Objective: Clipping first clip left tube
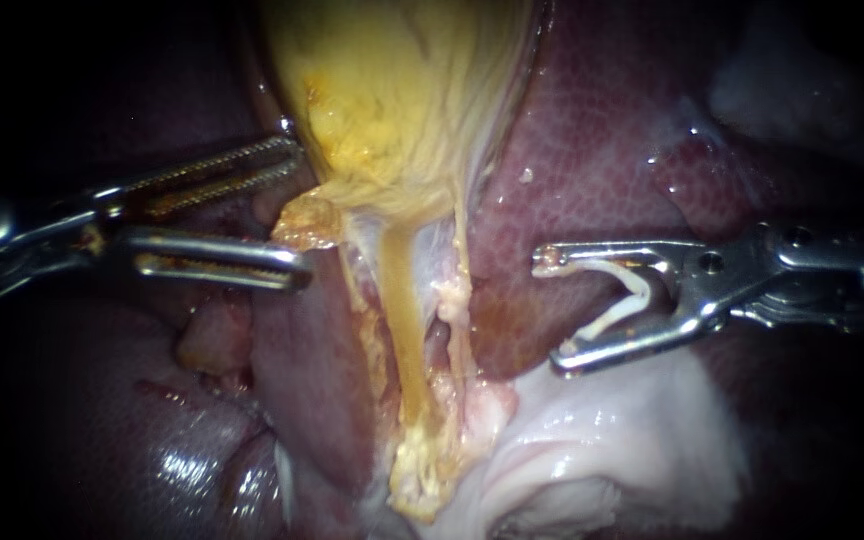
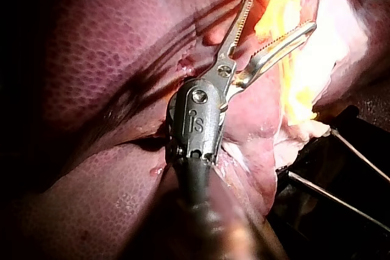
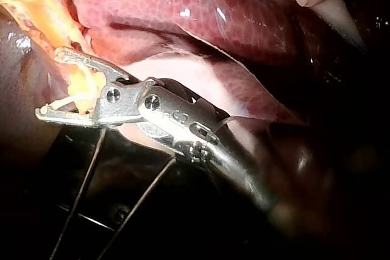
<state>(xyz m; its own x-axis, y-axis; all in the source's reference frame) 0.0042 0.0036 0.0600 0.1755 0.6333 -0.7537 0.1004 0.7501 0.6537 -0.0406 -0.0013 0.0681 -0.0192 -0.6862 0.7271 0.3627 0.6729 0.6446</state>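
Left tube [image 1: 404, 330]: the yellowish strand running down from the neck of the gallbladder [image 1: 402, 90], mid endoscope view. It is bare, with no clip on it. A paler second strand [image 1: 460, 290] lies just beside it, on the side toward the right instrument [image 1: 552, 312].

Clip [image 1: 624, 290]: white, V-shaped, seated in the right instrument. It is well apart from the left tube and sits over the liver [image 1: 592, 150]. Right hand: the jaws are spread wide with a clip leg against each, so it carries the clip and nothing else. No tube lies between them. The right wrist view agrees.

Left instrument [image 1: 297, 210]: hand open, with a clear gap between the serrated jaws. The tips are just beside the gallbladder neck and grip nothing that I can see.

Judgement: this is the approach stage, clip not yet placed.

To do the step well:
- The second strand sits between the clip and its target, so the jaws likely need to pass it and take the left tube alone.
- Come in square across the tube.
- Get both jaw tips showing beyond the far side before closing.
- Keep the fatty yellow tissue [image 1: 422, 470] at the lower end out of the bite.
- Tension from the left instrument on the gallbladder neck would probably straighten the tube and separate the two strands.
- Risks: catching both strands, or a partial bite.

Writing: only stamped marks on the left instrument's housing in the left wrist view, not transcribed. No brands or labels elsewhere.
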